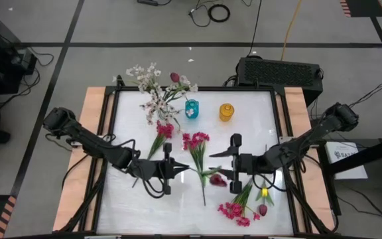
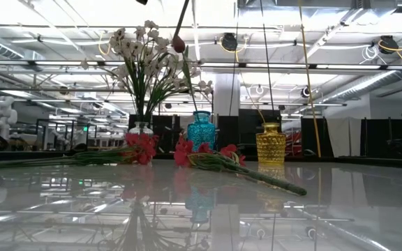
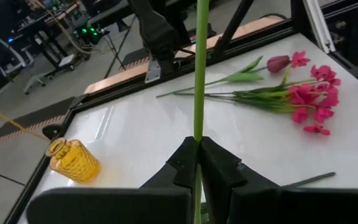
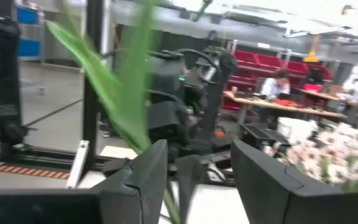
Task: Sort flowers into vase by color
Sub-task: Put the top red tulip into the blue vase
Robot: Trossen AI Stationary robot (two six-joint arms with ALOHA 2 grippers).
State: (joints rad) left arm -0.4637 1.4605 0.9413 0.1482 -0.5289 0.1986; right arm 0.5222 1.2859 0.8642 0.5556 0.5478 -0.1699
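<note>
**High view: one stem, two grippers**

High view: left gripper (image 1: 184, 167) and right gripper (image 1: 219, 166) tip to tip, robot-side of the yellow vase (image 1: 226, 111).

Left wrist view: clenched on a green stem (image 3: 199, 74).

Right wrist view: fingers parted around its leaf (image 4: 123, 93), no grip seen.

Likely risk: dropped stem, if released before the other closes. No legible writing.

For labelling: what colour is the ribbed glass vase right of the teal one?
Amber yellow vase, clearest in the low view.
</note>
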